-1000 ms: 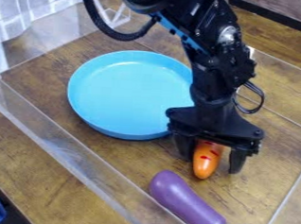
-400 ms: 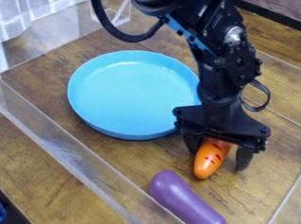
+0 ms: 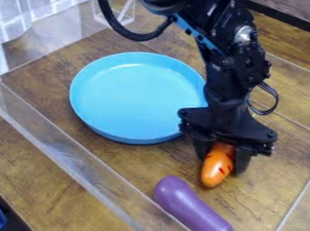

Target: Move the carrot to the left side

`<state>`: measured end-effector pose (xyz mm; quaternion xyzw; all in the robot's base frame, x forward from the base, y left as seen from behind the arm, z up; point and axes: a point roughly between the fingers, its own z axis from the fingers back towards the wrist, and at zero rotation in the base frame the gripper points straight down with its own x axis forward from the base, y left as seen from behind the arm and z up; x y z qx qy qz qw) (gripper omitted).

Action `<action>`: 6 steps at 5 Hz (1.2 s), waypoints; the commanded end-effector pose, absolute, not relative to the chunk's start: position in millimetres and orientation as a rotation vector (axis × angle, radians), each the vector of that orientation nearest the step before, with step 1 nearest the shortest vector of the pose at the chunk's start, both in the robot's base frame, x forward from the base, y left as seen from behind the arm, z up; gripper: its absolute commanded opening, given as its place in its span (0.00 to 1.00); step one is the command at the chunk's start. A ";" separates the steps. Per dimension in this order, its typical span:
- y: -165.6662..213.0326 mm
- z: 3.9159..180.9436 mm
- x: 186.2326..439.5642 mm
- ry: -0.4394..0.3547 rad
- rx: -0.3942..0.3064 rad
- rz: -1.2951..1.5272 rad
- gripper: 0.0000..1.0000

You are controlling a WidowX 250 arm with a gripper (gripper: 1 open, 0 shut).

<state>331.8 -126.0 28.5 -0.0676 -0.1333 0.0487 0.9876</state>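
Camera view: pincer (image 3: pixel 221 162) points steeply down at the desk (image 3: pixel 65 142), its black fingers (image 3: pixel 246 157) straddling the carrot (image 3: pixel 217 167). The fingers sit close on either side of the carrot's upper part, but I cannot tell whether they are actually clamped on it or just standing around it. The carrot lies on the desk, orange body angled toward the viewer, its top end hidden under the pincer body. It is just beside the right edge of the blue plate (image 3: pixel 126 94), apart from the rim or barely clear of it; hard to say. The plate is round, shallow and sits flat to the left of the pincer. The purple eggplant (image 3: pixel 192 208) lies on the desk nearer the viewer, below the carrot, near it but not touching, long axis running diagonally toward the lower right. The black arm (image 3: pixel 223 62) rises from the pincer toward the top of the frame. A clear plastic wall (image 3: pixel 63 181) runs along the front left of the wooden surface.
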 end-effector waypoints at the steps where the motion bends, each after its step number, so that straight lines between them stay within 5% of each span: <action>1: -129.8 72.2 340.0 -0.344 -0.135 0.052 0.00; 3: -108.6 140.5 339.5 -0.413 -0.087 0.017 0.00; 4: -75.9 160.4 333.9 -0.447 -0.060 0.046 0.00; 5: -38.3 154.0 314.2 -0.437 -0.038 0.062 0.00; 6: -53.2 150.0 308.7 -0.435 -0.036 0.027 0.00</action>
